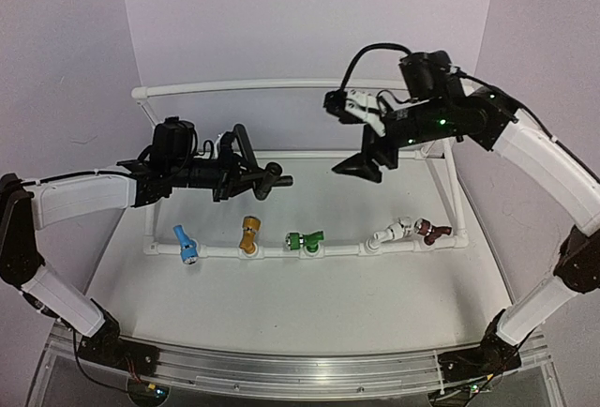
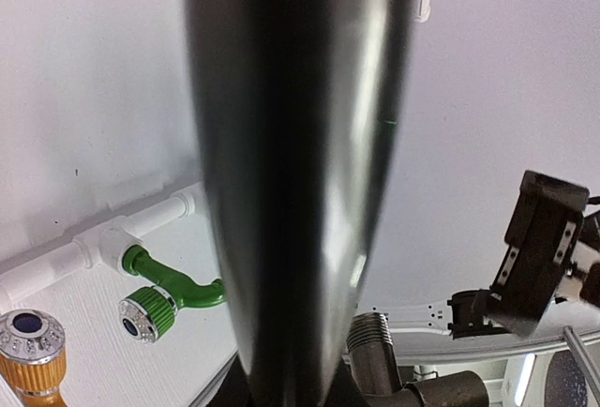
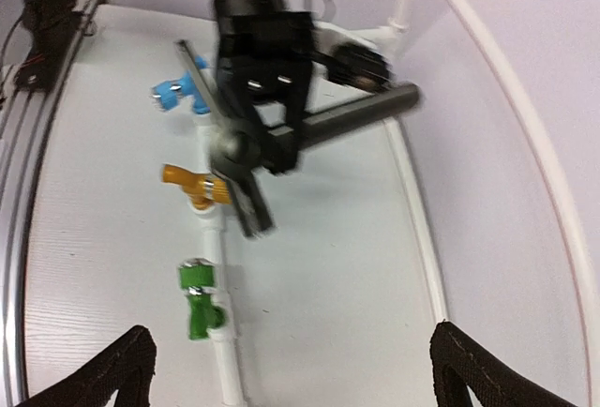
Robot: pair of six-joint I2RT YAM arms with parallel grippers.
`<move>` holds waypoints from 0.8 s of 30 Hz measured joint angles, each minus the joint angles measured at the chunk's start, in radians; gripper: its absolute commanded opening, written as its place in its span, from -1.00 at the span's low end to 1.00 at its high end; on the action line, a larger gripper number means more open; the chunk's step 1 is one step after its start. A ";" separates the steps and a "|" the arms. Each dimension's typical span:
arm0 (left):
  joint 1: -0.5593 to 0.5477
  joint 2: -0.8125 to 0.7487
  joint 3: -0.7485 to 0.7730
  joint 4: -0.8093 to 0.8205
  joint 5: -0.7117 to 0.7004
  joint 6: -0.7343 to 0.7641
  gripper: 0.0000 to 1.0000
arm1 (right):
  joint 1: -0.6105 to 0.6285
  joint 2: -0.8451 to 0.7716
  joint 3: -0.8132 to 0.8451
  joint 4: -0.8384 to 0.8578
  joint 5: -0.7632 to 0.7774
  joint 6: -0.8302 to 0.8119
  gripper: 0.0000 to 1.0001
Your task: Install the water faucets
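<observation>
Top external view has the dark faucet [image 1: 274, 181] up in the air, clear of the table, at about 1 o'clock from the orange faucet [image 1: 248, 235]. It is clamped in the left gripper [image 1: 239, 174], whose jaws are closed around its body. In the left wrist view the long lever handle [image 2: 300, 173] fills the middle of the picture, and a threaded end [image 2: 373, 337] shows at 5 o'clock from it.

At roughly 3 o'clock from the held faucet hangs the right gripper [image 1: 358, 165], near it but apart. It is empty, and its fingers [image 3: 122, 374] are spread wide in the right wrist view.

Along the front rail [image 1: 339, 248] of the white pipe frame sit five faucets already in place: blue [image 1: 185, 243], orange, green [image 1: 305, 240], white [image 1: 389, 233] and maroon [image 1: 433, 231].

My reading is that this is the carry step — the faucet is picked up but not yet seated. I cannot tell which white fitting is meant to take it. The next move calls for lining the threaded end up squarely with that fitting, then pressing or turning it in. The free gripper may be needed to steady or re-grip the part.
</observation>
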 measured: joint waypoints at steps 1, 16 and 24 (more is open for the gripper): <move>0.001 -0.004 0.000 -0.003 -0.014 0.001 -1.00 | -0.041 -0.014 -0.001 0.004 0.007 0.007 0.97; 0.000 -0.056 -0.013 -0.045 -0.108 0.038 -1.00 | -0.474 0.324 -0.038 -0.122 0.137 -0.095 0.50; 0.000 -0.072 -0.014 -0.059 -0.117 0.043 -1.00 | -0.466 0.376 -0.085 -0.228 0.240 -0.293 0.40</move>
